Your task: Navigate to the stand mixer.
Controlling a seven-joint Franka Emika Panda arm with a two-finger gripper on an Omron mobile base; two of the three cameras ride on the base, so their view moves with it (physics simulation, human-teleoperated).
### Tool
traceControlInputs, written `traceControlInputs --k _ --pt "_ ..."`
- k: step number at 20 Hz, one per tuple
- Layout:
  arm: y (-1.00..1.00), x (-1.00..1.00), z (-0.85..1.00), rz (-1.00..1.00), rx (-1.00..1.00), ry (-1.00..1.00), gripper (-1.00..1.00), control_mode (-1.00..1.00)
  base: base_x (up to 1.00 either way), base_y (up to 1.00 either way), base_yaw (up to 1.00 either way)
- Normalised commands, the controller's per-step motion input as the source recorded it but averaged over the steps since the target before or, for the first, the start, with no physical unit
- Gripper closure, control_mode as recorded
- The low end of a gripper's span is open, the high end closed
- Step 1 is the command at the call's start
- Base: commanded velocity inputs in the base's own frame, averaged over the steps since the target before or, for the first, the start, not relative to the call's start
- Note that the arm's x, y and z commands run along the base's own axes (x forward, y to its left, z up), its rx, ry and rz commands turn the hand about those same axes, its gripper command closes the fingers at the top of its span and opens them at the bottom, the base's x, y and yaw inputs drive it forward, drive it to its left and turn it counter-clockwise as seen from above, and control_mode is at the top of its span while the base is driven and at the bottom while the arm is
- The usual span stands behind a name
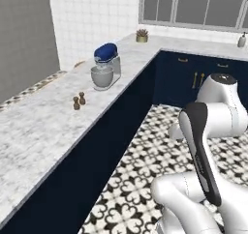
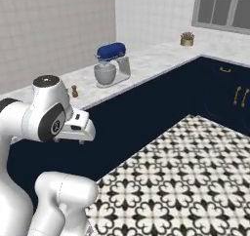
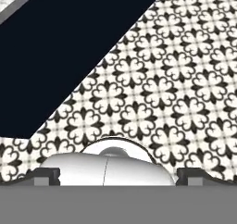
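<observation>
We're in a kitchen with a black-and-white patterned tile floor, navy cabinets and a marble-look worktop that runs along the left wall and turns the corner under a window. Closest to us is our own folded arm, hand tucked low and pointing at the floor. In the hand view we only see the two dark fingertips poking up at the bottom corners, well apart, so the jaws look wide and hold nothing.

A bit further along the worktop are two small brown shakers standing side by side. Past those sits the stand mixer, blue head over a silver bowl, near the front edge of the worktop and short of the corner. Way at the back there's a small potted plant by the window, and a soap dispenser off to the right.

So we reckon we're mid-drive: the mixer's in sight but still well ahead. Next move looks like rolling forward along the cabinet front, keeping clear of the doors, and stopping square in front of the mixer.
</observation>
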Motion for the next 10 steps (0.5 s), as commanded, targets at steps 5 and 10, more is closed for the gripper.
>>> traceControlInputs --k 5,10 --pt "0.00 0.00 0.00 0.00 0.00 0.00 -1.00 1.00 1.00 -0.83 0.50" --pt "0.00 0.00 0.00 0.00 0.00 0.00 -1.00 1.00 0.96 -0.90 0.46"
